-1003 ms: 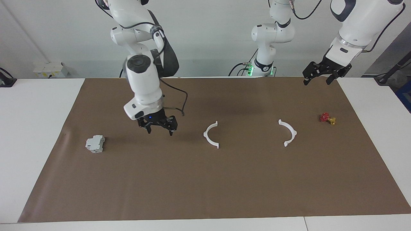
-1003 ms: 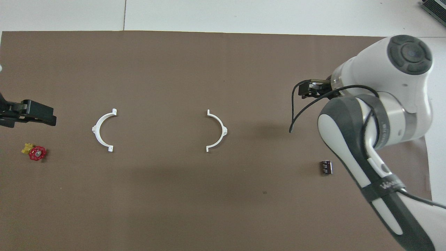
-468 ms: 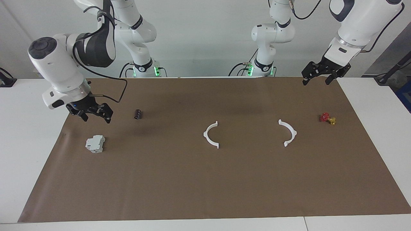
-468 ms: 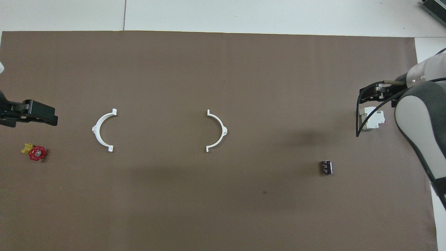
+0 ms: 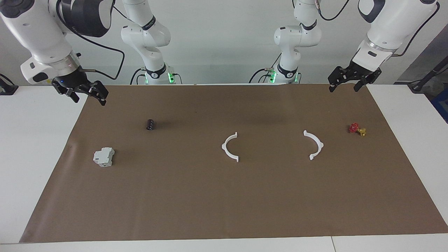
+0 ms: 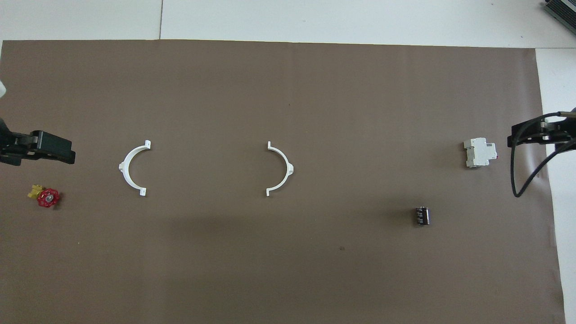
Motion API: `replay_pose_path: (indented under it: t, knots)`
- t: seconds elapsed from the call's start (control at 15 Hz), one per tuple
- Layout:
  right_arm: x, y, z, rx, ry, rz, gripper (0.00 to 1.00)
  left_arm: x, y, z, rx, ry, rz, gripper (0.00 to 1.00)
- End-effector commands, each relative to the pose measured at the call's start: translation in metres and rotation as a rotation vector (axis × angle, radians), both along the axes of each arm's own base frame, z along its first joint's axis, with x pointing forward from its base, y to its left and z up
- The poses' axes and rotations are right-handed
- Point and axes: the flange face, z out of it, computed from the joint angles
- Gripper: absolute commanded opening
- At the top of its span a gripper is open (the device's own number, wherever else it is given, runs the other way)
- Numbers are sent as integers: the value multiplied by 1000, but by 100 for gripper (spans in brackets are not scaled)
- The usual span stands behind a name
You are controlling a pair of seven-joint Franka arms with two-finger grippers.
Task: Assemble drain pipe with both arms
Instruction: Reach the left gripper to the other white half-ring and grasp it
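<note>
The drain pipe lies in two white half-rings on the brown mat, well apart, with their open sides facing each other. One half-ring (image 5: 224, 147) (image 6: 290, 168) is near the mat's middle. The other half-ring (image 5: 320, 144) (image 6: 122, 167) is toward the left arm's end. My left gripper (image 5: 344, 89) (image 6: 58, 150) hangs open and empty in the air over the mat's corner at the left arm's end. My right gripper (image 5: 89, 99) (image 6: 528, 135) hangs open and empty over the mat's edge at the right arm's end. Neither touches a half-ring.
A grey-white blocky box (image 5: 104, 156) (image 6: 480, 153) and a small black cylinder (image 5: 150, 124) (image 6: 421, 216) lie toward the right arm's end. A small red and yellow valve (image 5: 357, 129) (image 6: 45, 197) lies toward the left arm's end. The brown mat (image 5: 224, 210) covers most of the white table.
My right arm has swung from over the mat beside the middle half-ring out to the right arm's end and risen, uncovering the black cylinder and the box. The left gripper has barely moved.
</note>
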Motion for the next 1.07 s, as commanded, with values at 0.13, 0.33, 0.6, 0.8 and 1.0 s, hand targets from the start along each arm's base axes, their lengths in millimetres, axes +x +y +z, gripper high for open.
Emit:
replay_pose_path:
  t: [0.13, 0.33, 0.6, 0.8, 1.0]
  knots:
    - [-5, 11, 8, -12, 21, 15, 100, -21, -5, -49, -23, -160, 6, 100]
    - [-5, 17, 14, -6, 37, 23, 100, -17, 2, -85, -25, -228, 22, 100]
    - [-4, 27, 16, 30, 35, 24, 100, 6, 6, -149, -21, -236, 26, 100]
    - [-4, 27, 13, 31, 29, 29, 100, 18, 18, -186, -16, -250, 44, 100]
    - [-1, 35, 17, 29, 4, 45, 100, 20, 34, -213, -10, -254, 63, 100]
